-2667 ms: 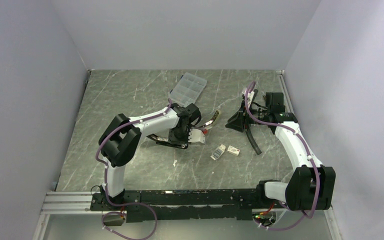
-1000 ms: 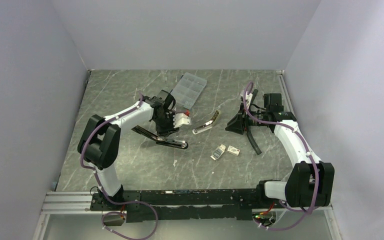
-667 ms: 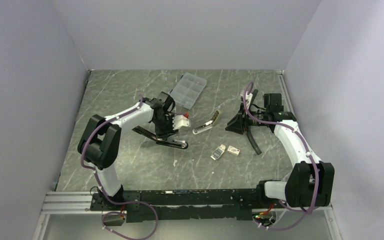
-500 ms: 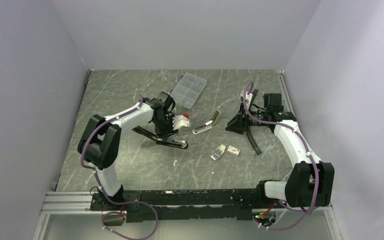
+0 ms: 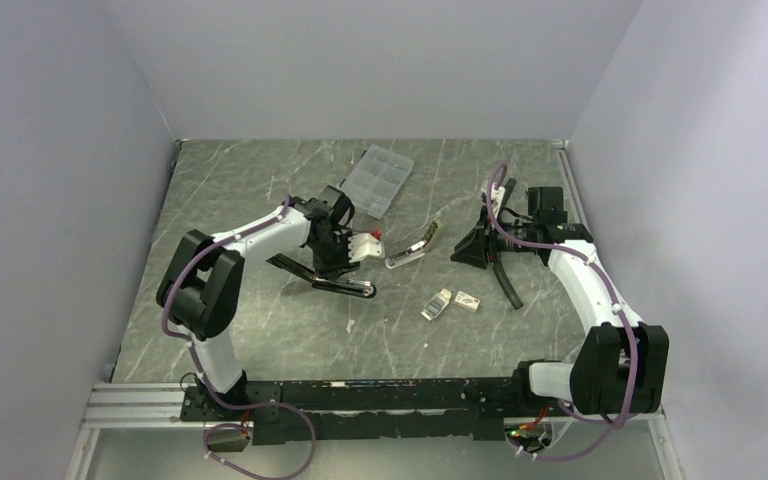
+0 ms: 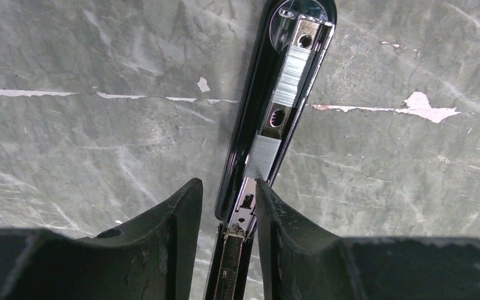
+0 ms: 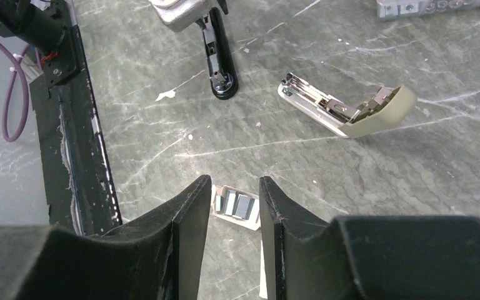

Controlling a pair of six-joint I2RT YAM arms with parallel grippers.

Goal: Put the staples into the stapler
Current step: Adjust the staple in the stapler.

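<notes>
A black stapler (image 5: 340, 287) lies swung open on the table, and its metal channel (image 6: 287, 75) shows silvery staples. My left gripper (image 6: 228, 184) is open and straddles its hinge end; the right finger touches the rail. From above, the left gripper (image 5: 338, 268) hangs over it. A beige and silver stapler (image 5: 412, 248) lies open to the right and also shows in the right wrist view (image 7: 344, 109). The white staple tray (image 5: 437, 303) holds silvery strips (image 7: 234, 205), with its sleeve (image 5: 467, 301) beside it. My right gripper (image 7: 235, 181) is open and empty, raised behind the tray and to its right.
A clear compartment case (image 5: 375, 180) lies at the back centre. A black curved strip (image 5: 507, 282) lies beside the right arm. The black rail of the arm bases (image 7: 69, 125) runs along the near edge. Grey walls close in the table on three sides.
My left gripper swung left from beside the beige stapler to over the black stapler, then edged slightly right. The right arm has hardly moved.
</notes>
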